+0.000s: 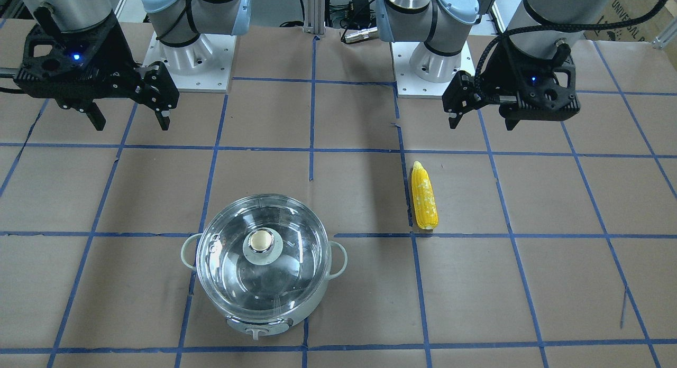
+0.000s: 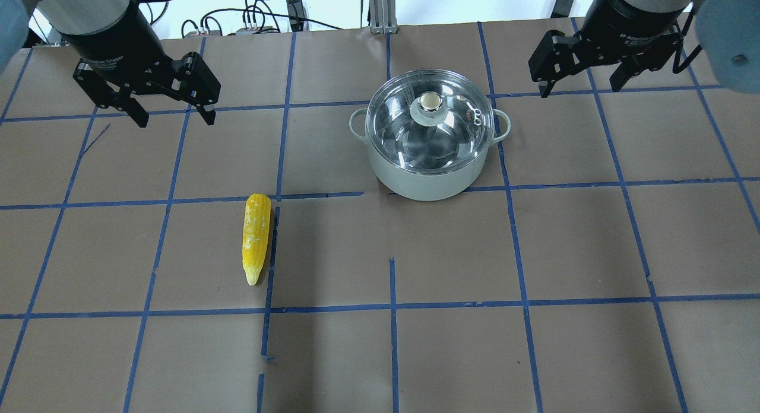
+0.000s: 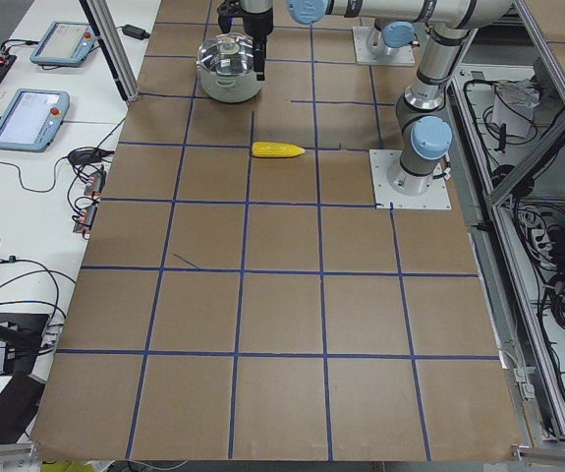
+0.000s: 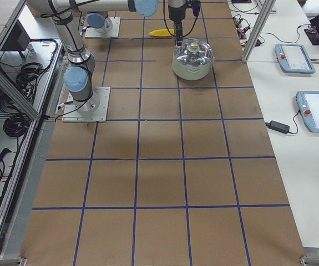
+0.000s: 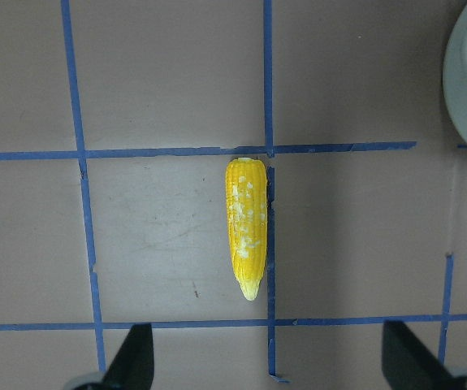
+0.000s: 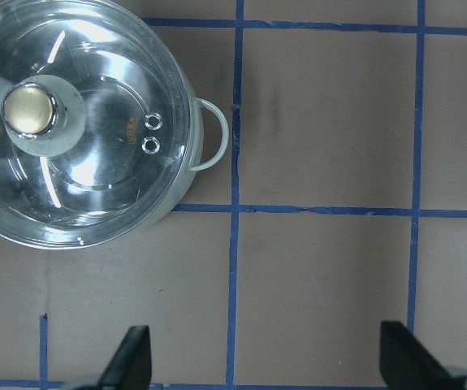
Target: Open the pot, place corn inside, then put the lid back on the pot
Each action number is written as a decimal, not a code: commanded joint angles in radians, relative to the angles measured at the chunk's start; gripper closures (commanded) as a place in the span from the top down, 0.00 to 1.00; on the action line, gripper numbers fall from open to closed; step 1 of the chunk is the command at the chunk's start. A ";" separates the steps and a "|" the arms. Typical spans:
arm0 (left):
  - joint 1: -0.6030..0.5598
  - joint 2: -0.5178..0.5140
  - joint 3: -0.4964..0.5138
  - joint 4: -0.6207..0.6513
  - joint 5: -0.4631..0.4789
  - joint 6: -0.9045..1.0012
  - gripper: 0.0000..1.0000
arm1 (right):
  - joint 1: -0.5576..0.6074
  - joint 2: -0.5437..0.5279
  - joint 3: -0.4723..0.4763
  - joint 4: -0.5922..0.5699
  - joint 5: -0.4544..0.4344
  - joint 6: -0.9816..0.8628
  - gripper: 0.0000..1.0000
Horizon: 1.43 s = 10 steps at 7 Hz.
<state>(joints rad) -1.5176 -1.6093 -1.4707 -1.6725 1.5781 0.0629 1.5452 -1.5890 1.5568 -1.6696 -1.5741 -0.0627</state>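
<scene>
Lid on, nothing started. The round pale grey-white pot sits on the brown paper-covered table, right of centre and on the far side in the overhead view, closed by its clear domed glass lid. The yellow tapered corn cob lies flat well to the left of the pot and nearer, just beside a blue tape line, thin end toward the near edge. Left claw hangs above the table beyond the corn, fingers apart, holding nothing; right claw hangs to the right of the pot, fingers likewise apart and empty. Handling judgement: the glass dome looks smooth, slippery and breakable, so the only sensible hold is the pale grey knob with brass-coloured cap at its centre, lifted straight up (knob is small, so the claw must be centred on it). The pot body is likely the heaviest piece. The corn looks light and stiff, and being round it may roll; pinch it across the thick middle.
</scene>
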 commanded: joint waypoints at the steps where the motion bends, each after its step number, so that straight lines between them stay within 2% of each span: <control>1: -0.001 0.017 -0.010 0.000 0.000 0.000 1.00 | 0.004 0.000 0.009 -0.004 0.008 0.015 0.99; 2: -0.001 0.011 -0.007 0.000 -0.001 0.000 1.00 | 0.009 0.013 0.009 -0.033 0.012 0.052 0.99; 3: 0.000 -0.001 0.004 0.002 -0.001 -0.003 1.00 | 0.021 0.068 0.006 -0.118 0.009 0.075 0.98; 5: 0.000 0.002 0.004 0.002 0.000 -0.002 1.00 | 0.135 0.147 -0.003 -0.211 -0.001 0.134 0.97; 6: -0.001 0.005 -0.002 0.002 0.002 -0.002 1.00 | 0.194 0.206 -0.004 -0.285 -0.105 0.156 0.97; 8: 0.004 0.000 0.003 0.002 -0.001 -0.002 1.00 | 0.236 0.277 -0.009 -0.326 -0.104 0.196 0.96; 10: 0.004 -0.001 0.003 0.002 -0.001 -0.002 1.00 | 0.249 0.351 -0.075 -0.328 -0.098 0.198 0.96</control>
<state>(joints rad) -1.5145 -1.6061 -1.4699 -1.6705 1.5770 0.0614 1.7835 -1.2857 1.5244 -1.9965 -1.6744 0.1317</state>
